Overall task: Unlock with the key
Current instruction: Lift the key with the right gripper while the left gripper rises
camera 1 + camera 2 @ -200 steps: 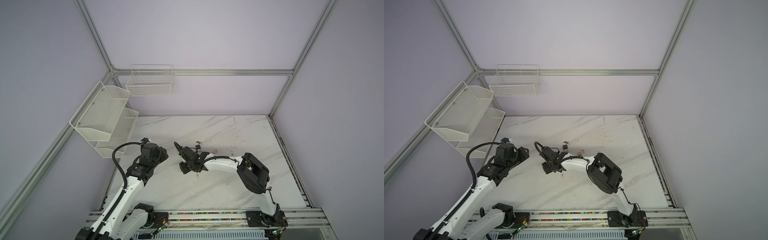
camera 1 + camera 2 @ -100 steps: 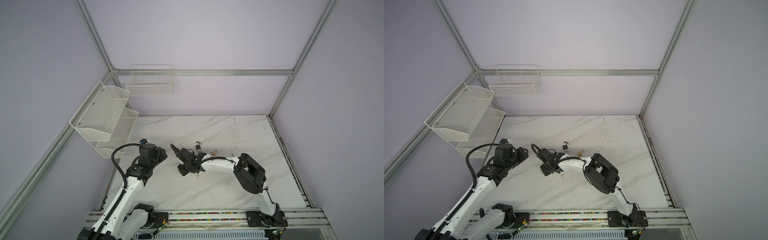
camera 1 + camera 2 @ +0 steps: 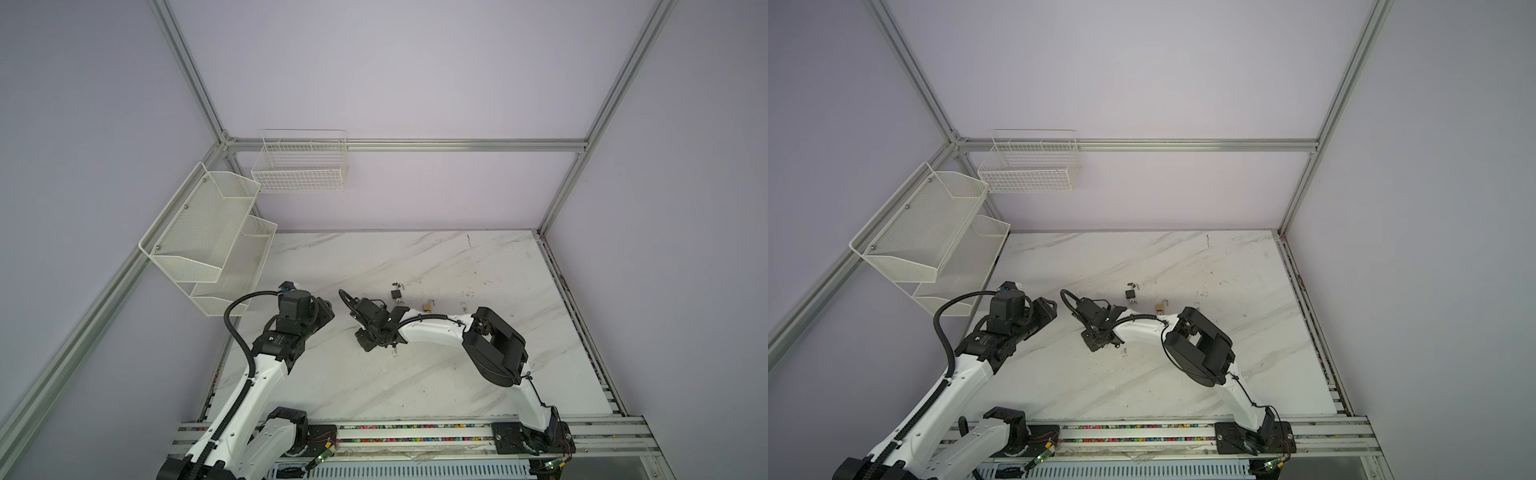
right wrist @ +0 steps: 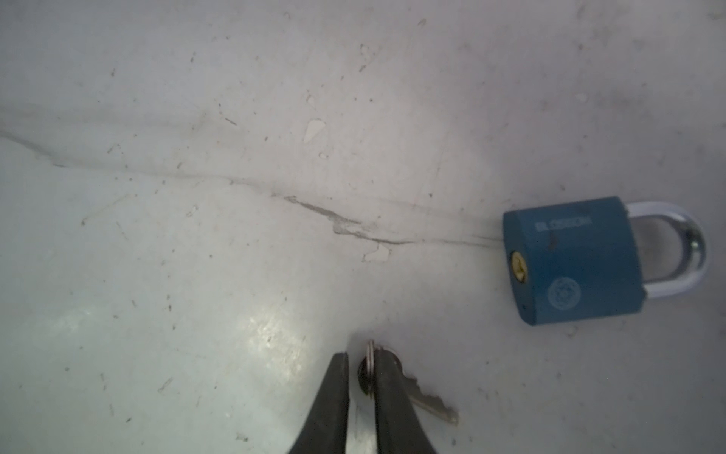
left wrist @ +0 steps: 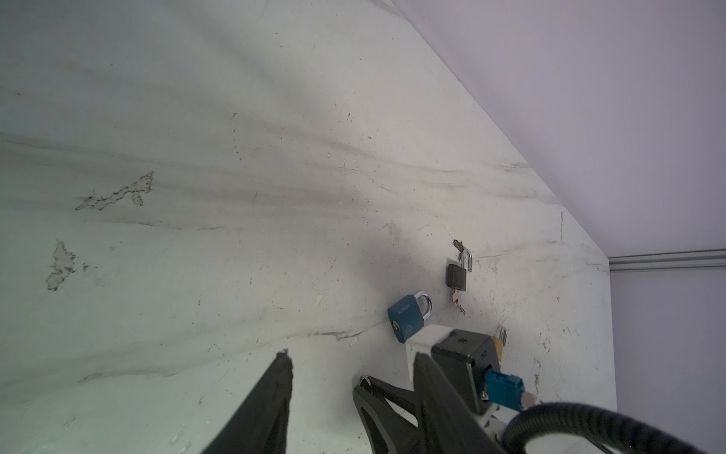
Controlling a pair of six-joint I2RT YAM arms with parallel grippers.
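Key point(image 4: 430, 407) lies flat on the marble worktop point(image 3: 415, 386), left of its middle, with its blade sticking out sideways from between the fingers of the right hand point(image 4: 361, 359). That hand is down at the surface. Its fingers are drawn almost together on either side of the key's head and split ring point(image 4: 369, 363). A thin dark gap shows beside one finger, so I cannot tell whether the key is truly clamped.

The blue padlock point(image 4: 573, 261) lies flat near the key but apart from it. Both shackle legs are seated in its body, and its brass keyhole end is turned toward the key's side.

The left hand point(image 5: 353, 359) hangs nearer the worktop's left edge, with its fingers well apart and nothing between them.

In both top views the right arm's wrist covers the key and the blue padlock. Toward the far edge lies a black padlock point(image 3: 395, 294). A brass padlock point(image 3: 427, 307) lies near it, on the side toward the right edge.
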